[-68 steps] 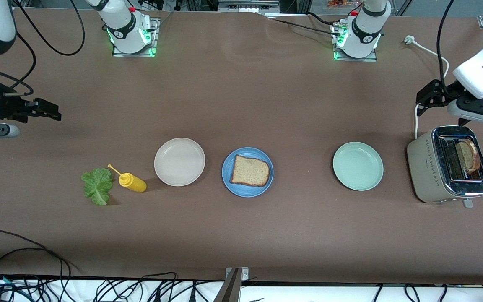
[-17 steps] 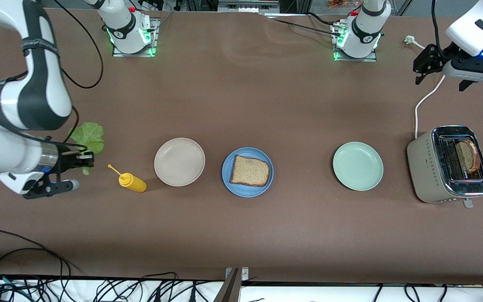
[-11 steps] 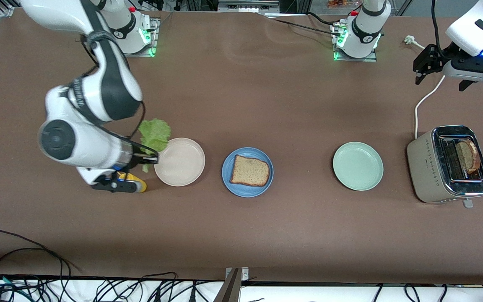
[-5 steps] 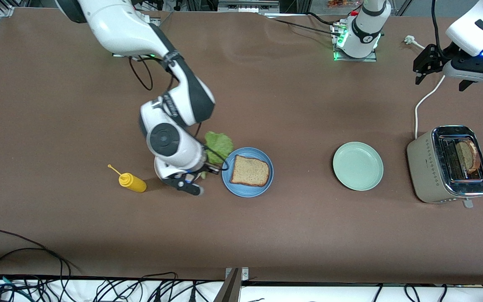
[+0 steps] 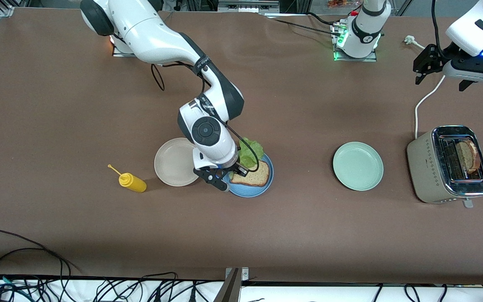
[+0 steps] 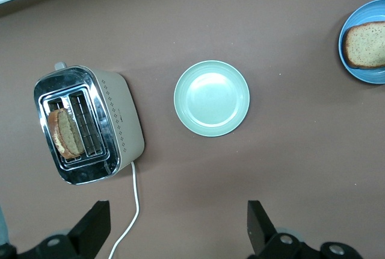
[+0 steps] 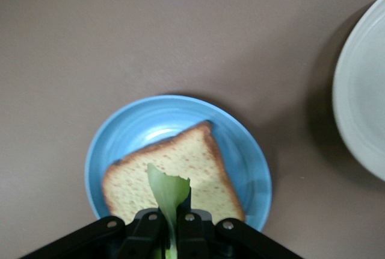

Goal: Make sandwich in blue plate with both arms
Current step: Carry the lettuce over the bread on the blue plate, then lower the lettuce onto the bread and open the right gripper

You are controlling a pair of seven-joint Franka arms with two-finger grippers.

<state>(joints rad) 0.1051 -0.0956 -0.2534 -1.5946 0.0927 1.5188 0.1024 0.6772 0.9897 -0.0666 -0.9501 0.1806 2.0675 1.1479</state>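
Brown bench [image 5: 292,235], cables along the edge nearest the front camera. Right gripper [image 5: 241,170] hangs over the blue plate [image 5: 247,192], fingers [image 7: 153,226] clenched on the stem of a lettuce leaf [image 5: 250,152]; the right wrist view shows the leaf [image 7: 167,194] edge-on, so most of it is hard to make out. One bread slice [image 5: 253,177] lies on the blue plate, partly hidden by the right arm and the leaf in the front view; in the right wrist view the slice [image 7: 180,168] shows more fully. The arm also covers part of the beige plate [image 5: 174,161], which sits beside the blue plate toward the right arm's end. A yellow squeeze bottle [image 5: 131,182] lies farther toward that end. Second slice [image 5: 468,156] stands in the toaster [image 5: 424,167] at the left arm's end, only its top showing. Mint plate [image 5: 358,166] sits between toaster and blue plate. Left gripper [image 5: 428,63] waits above the bench near the toaster's cord [image 5: 424,100], fingers [image 6: 257,223] spread, nothing between them; their tips show at the bottom of the left wrist view.
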